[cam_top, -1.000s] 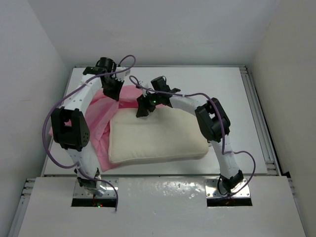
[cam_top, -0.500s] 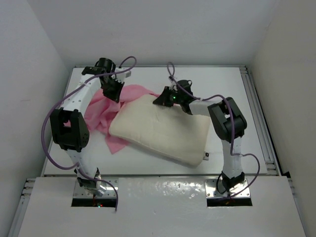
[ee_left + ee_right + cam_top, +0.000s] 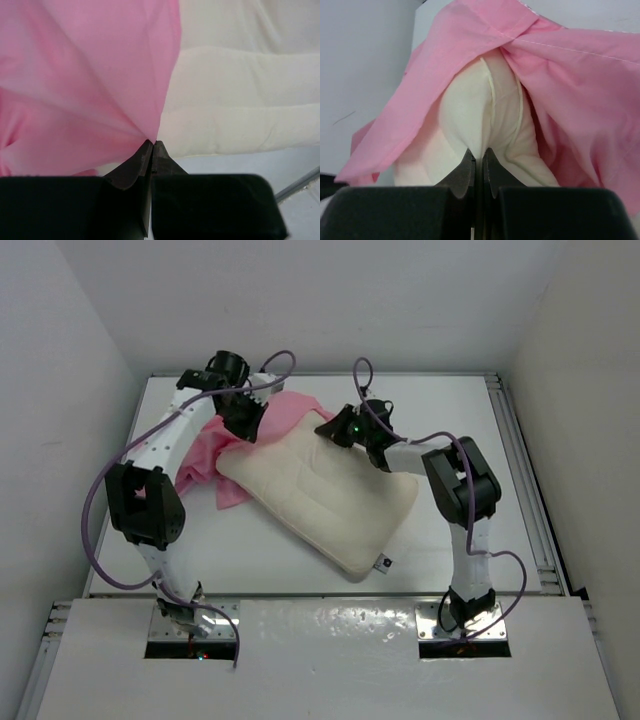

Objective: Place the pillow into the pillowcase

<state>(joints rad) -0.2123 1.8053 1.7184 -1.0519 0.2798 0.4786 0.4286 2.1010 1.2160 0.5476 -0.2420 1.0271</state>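
The cream quilted pillow (image 3: 325, 495) lies diagonally across the table, its small tag (image 3: 382, 562) at the near corner. Its far end sits against the pink pillowcase (image 3: 208, 452), which is bunched at the back left. My left gripper (image 3: 246, 427) is shut on a fold of the pillowcase (image 3: 85, 85), with the pillow (image 3: 240, 110) just to its right. My right gripper (image 3: 333, 430) is shut on a pinch of the pillow's far corner (image 3: 470, 115). In the right wrist view, the pink pillowcase (image 3: 570, 75) drapes over and around that corner.
The white table (image 3: 450, 410) is boxed in by white walls at the back and both sides. A metal rail (image 3: 525, 470) runs along its right edge. Purple cables (image 3: 100, 510) loop off both arms.
The right gripper shut on the pillow's back edge and pulled it back and right, swinging the pillow diagonal. The left gripper shifted right with the pillowcase, which now overlaps the pillow's far corner.
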